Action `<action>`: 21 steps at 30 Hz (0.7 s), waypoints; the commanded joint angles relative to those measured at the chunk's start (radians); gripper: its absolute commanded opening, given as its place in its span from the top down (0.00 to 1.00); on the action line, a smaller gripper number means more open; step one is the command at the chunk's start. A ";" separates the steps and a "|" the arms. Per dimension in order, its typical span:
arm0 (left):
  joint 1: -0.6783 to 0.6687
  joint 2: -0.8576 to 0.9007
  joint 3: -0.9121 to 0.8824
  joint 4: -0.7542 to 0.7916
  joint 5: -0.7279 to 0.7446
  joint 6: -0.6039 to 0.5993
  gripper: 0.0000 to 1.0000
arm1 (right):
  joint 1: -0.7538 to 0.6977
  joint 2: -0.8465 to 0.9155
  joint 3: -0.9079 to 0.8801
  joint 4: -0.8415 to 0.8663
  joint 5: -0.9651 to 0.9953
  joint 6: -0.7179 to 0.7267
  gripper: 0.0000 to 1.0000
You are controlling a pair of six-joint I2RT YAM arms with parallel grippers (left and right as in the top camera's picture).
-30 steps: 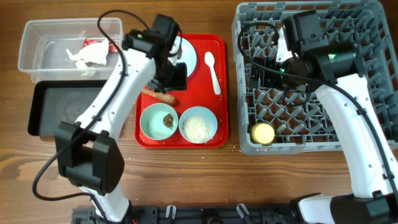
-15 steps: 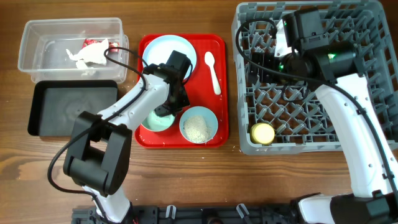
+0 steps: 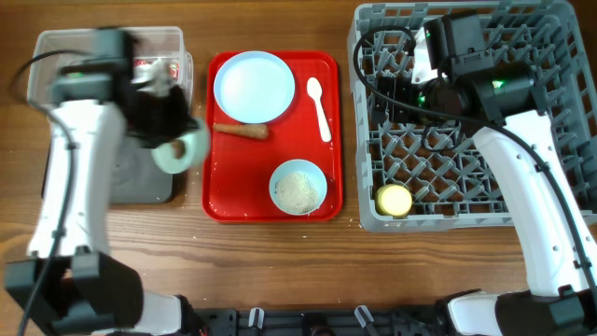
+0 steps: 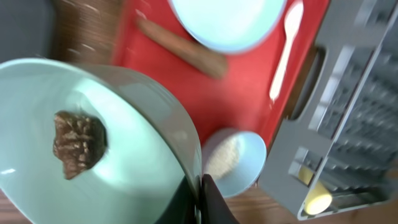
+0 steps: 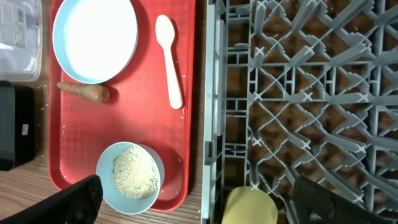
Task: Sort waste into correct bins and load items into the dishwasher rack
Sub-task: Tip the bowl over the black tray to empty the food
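Note:
My left gripper (image 3: 179,140) is shut on the rim of a pale-blue bowl (image 3: 184,151) and holds it tilted above the right edge of the black tray (image 3: 140,182). In the left wrist view the brown food lump (image 4: 78,143) lies inside the bowl (image 4: 124,162), and the gripper (image 4: 200,193) pinches its rim. The plate (image 3: 254,86), white spoon (image 3: 319,105), carrot-like stick (image 3: 241,131) and a bowl of rice (image 3: 298,189) sit on the red tray (image 3: 224,201). My right gripper (image 5: 205,208) is open and empty above the grey rack (image 3: 466,140). The yellow cup (image 3: 394,199) lies in the rack's front left corner.
The clear tub (image 3: 56,56) stands at the back left with white-and-red wrapper scraps (image 3: 154,70), partly hidden by my left arm. The black tray lies just in front of it. A few rice grains lie on the wood by the red tray's front.
My left arm has lifted the bowl with the brown lump off the red tray and swung it left, over the black tray. The right arm has not moved.

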 commanded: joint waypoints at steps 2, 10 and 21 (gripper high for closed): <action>0.294 0.090 -0.112 0.070 0.424 0.394 0.96 | 0.002 0.006 0.004 0.014 -0.008 -0.020 0.01; 0.594 0.367 -0.151 0.152 1.064 0.470 0.96 | 0.002 0.008 0.004 0.017 -0.008 -0.020 0.01; 0.629 0.369 -0.142 0.138 1.137 0.158 0.96 | 0.002 0.008 0.004 0.016 -0.008 -0.040 0.01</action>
